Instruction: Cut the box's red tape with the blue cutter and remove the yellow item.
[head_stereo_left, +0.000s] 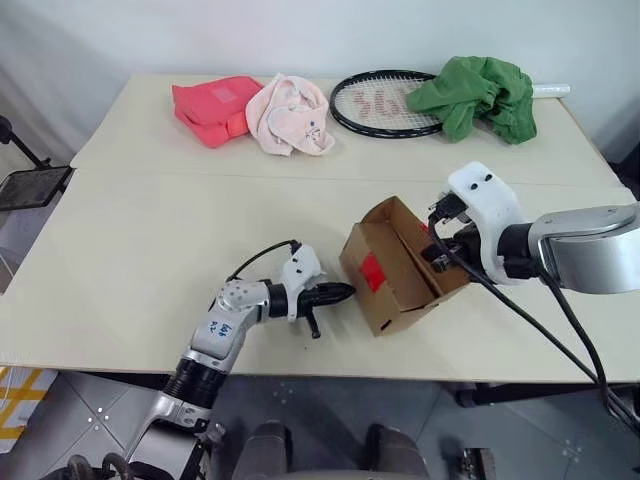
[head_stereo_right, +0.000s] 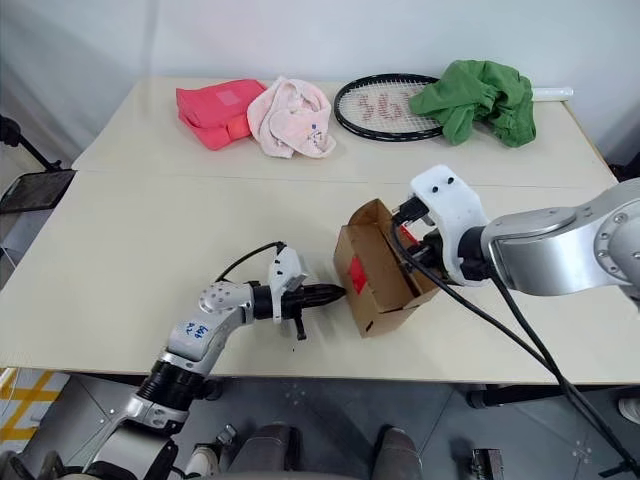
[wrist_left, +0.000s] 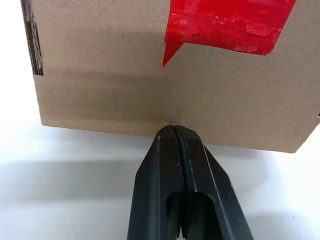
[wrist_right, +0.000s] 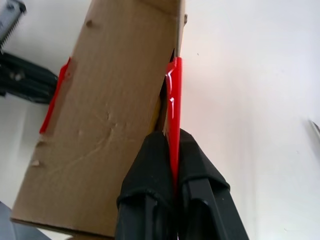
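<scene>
Pinching red tape (wrist_right: 173, 107) at the box (head_stereo_left: 400, 265) edge, my right end effector (wrist_right: 172, 155) was clamped; left end effector (wrist_left: 174, 131), closed and empty, met the box's taped face on the tabletop (head_stereo_left: 150, 240).

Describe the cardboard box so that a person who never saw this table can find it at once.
Start at the pale table and look to its near edge, right of centre, between the left gripper and the right gripper. There stands the box, brown and open. Its red tape marks it; the other things are cloths and a racket at the far edge.
</scene>
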